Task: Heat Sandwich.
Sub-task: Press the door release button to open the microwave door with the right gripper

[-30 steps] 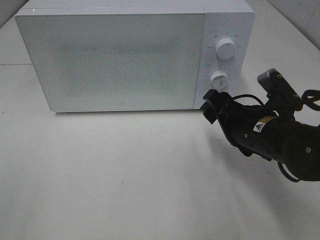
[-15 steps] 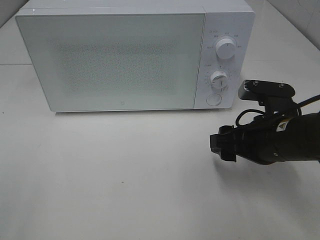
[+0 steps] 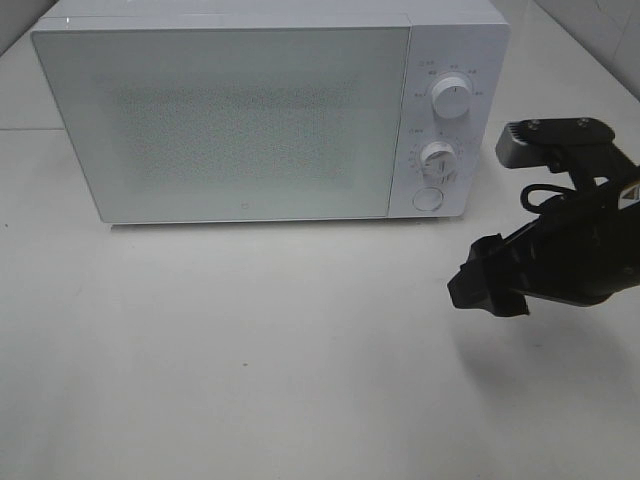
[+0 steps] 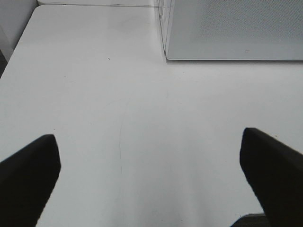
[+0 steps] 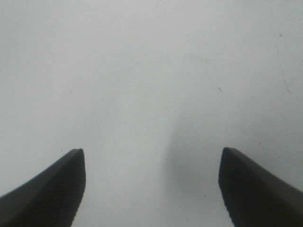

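Both jaws wide apart, empty; right arm (image 3: 570,265) above table (image 3: 250,350) (microwave (image 3: 220,120) shut, interior too hazy to tell).

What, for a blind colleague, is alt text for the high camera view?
A white microwave, door shut, stands at the back of a white table, two dials and a round button on its right side. The right gripper hovers empty over the table at right.

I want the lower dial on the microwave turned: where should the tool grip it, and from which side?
Grip the lower dial by its round rim, coming straight at the microwave's front panel, one jaw on each side. It is a round knob standing out from the upright panel, so only its edge offers a hold. The right tool, open, looks nearer.
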Robot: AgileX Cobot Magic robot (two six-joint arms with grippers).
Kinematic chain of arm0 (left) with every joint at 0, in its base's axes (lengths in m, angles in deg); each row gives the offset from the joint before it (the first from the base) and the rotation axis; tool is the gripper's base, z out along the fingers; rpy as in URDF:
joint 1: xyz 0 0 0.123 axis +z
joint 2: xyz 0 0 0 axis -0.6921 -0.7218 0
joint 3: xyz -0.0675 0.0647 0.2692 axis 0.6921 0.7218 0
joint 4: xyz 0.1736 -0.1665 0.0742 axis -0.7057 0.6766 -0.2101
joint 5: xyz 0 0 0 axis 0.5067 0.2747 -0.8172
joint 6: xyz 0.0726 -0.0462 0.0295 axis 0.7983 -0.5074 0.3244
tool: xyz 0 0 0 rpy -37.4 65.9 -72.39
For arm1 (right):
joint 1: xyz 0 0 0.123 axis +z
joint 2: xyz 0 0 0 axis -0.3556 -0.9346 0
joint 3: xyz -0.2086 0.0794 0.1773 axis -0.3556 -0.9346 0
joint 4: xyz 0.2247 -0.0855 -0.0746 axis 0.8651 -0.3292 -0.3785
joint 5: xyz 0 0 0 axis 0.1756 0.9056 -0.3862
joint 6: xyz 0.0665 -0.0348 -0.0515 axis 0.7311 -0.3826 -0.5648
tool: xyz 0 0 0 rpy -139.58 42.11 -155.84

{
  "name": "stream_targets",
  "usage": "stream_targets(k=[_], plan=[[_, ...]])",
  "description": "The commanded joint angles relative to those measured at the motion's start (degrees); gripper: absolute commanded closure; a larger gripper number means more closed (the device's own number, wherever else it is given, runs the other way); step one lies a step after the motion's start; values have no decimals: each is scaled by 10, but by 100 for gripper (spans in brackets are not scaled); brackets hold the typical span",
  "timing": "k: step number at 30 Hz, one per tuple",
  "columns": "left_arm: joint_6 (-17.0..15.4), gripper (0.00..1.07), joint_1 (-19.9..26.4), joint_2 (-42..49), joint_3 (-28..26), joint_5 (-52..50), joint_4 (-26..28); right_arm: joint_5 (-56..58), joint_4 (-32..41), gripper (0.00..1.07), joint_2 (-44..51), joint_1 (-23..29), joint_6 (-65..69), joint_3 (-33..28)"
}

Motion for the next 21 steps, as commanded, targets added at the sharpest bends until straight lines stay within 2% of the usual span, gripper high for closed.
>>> stream_targets(k=[1, 15, 21], plan=[[0, 9, 1, 17, 3, -7, 1, 43, -33, 32, 47, -3, 24, 4], [0, 9, 1, 17, 3, -7, 1, 256, -62, 32, 283, -3, 57, 4], [0, 9, 1, 17, 3, -7, 1, 321, -125, 32, 415, -3, 103, 4]])
